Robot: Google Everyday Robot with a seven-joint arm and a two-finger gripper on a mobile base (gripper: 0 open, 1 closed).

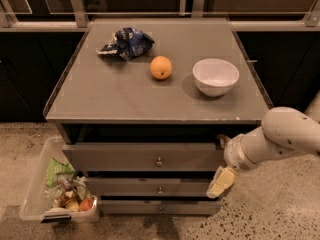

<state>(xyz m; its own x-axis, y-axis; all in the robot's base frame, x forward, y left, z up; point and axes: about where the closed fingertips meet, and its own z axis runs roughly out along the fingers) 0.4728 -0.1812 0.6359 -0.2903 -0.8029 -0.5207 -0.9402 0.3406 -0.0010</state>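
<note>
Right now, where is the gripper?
In the camera view the gripper hangs low on the right, by the right end of the middle drawer, below the white bowl.

The robot's white arm (285, 134) extends in from the three o'clock edge of the frame, its rounded forearm sloping down toward eight o'clock. Below the wrist (239, 156), the pale yellow hand (221, 182) hangs between four and five o'clock from centre, pointing downward.
</note>
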